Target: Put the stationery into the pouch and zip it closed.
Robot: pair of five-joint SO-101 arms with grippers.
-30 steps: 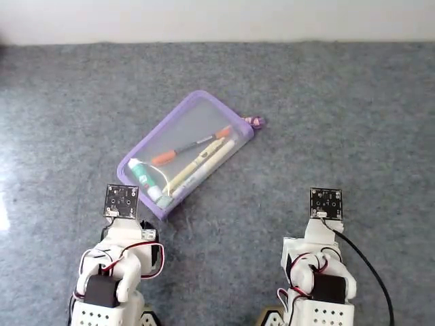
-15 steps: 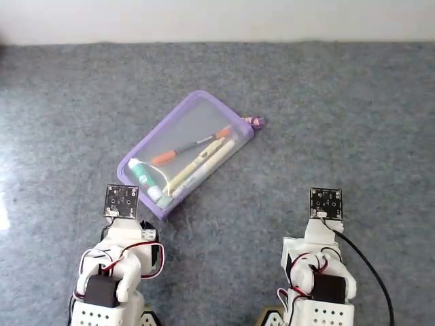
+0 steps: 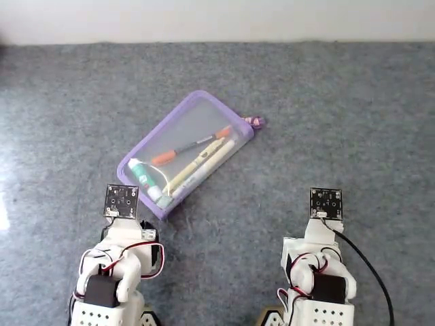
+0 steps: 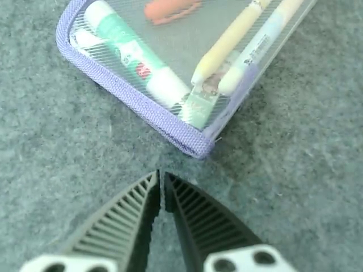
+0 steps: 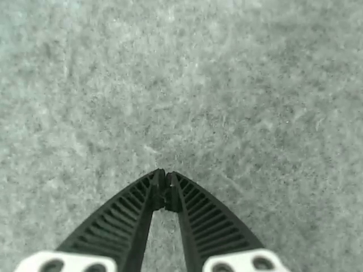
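Pouch (image 3: 185, 153) lies flat on the surface (image 3: 326, 122), diagonal, its near corner just ahead of the left arm (image 3: 119, 261) and its far corner pointing away toward the right. The stationery is inside it: 1 glue stick (image 3: 145, 178) with a green and white body at the near end, 1 orange-capped pen (image 3: 187, 149), 1 yellow pen (image 3: 197, 165) and 1 white pen (image 3: 212, 161) lying side by side along the long edge. The glue stick label has red print, and the white pen carries dark print along its barrel, both too small to read. Zipper pull (image 3: 255, 122), pinkish, sits at the far right corner, resting on the surface; whether the zip is run fully home cannot be told. Left tool (image 4: 161, 174) hangs just short of the pouch's near corner, not touching it, ribbed black fingers together at the tips, holding nothing. Right tool (image 5: 165, 177) is over bare surface, well apart from the pouch, fingers also together and holding nothing. Right arm (image 3: 316, 268) has a black cable trailing off the camera board at its wrist. Nothing lies between either tool and the pouch. Pouch body is translucent fine mesh with woven purple binding round the rim and rounded corners. Surface is grey, felt-like, speckled. A white wall strip (image 3: 217, 20) runs along the far edge.
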